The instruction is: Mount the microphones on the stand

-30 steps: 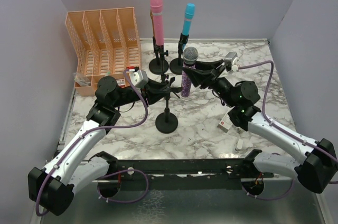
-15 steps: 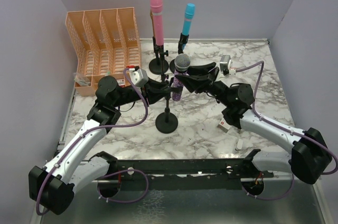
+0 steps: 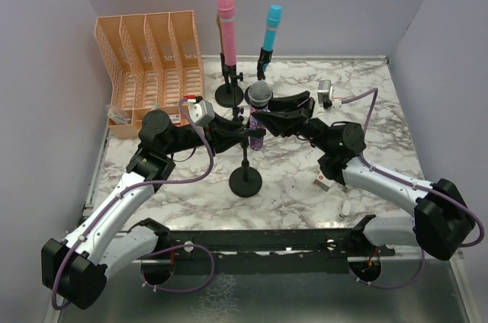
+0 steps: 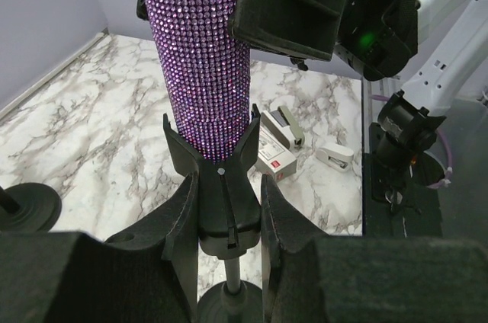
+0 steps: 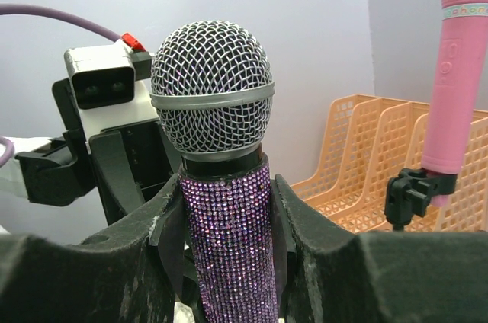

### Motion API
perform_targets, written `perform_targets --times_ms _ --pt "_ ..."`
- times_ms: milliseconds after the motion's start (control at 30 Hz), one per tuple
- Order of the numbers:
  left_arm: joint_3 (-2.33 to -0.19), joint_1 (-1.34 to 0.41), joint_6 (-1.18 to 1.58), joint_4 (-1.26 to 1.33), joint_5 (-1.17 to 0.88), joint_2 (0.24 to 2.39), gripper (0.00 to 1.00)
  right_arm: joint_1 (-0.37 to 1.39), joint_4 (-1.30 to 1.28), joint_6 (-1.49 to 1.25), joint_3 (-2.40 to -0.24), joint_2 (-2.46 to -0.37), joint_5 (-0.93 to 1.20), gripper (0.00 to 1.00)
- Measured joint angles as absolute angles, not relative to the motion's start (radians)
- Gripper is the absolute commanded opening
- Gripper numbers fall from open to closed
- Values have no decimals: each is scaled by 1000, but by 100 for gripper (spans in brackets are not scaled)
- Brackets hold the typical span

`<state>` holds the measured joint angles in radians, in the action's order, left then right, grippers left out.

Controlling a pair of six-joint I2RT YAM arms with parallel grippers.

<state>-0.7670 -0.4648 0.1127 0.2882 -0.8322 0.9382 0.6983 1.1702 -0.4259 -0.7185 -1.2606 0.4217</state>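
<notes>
Landmark: the front stand (image 3: pixel 245 180), standing mid-way across the marble table (image 3: pixel 183 190).
- Your left gripper (image 3: pixel 239 131) is reaching in from the stand's left and gripping it near the top.
- Your right gripper (image 3: pixel 263 119) is reaching in from the stand's right, holding the purple microphone (image 3: pixel 258 96) nearly upright, mesh head up, lower end right at the stand's top.
- Behind the stand, the pink microphone (image 3: pixel 225 22) and the cyan microphone (image 3: pixel 271 26) are sitting upright on their own stands.
- Back-left of it, an orange file rack (image 3: pixel 149 56) is standing.
- Right of its base, a white-and-red box (image 3: pixel 325 179) is lying.
</notes>
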Motion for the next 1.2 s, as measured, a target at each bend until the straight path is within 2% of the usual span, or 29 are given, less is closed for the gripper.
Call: perform_targets --times_ms 233,300,400,467,567,667,900,1200 --pt "-766 -465 120 288 -856 939 0 696 1250 -471 -719 -1302 457 6" --pt "-766 -465 120 288 -858 939 3 694 1269 -479 -719 -1311 467 10" --pt "-766 -465 120 287 -861 939 20 693 1282 -482 -719 -1315 476 16" --pt "-766 -465 120 287 -863 939 42 693 1284 -482 -719 -1315 478 25" --pt "-766 -465 119 283 -862 939 64 693 1284 -484 -719 -1315 477 37" --pt "-766 -465 118 280 -852 939 77 701 1285 -497 -718 -1312 476 46" --pt "-766 -465 105 278 -824 925 82 705 1218 -496 -714 -1261 409 64" --pt "-766 -464 75 239 -797 911 82 706 1012 -451 -724 -1190 377 69"
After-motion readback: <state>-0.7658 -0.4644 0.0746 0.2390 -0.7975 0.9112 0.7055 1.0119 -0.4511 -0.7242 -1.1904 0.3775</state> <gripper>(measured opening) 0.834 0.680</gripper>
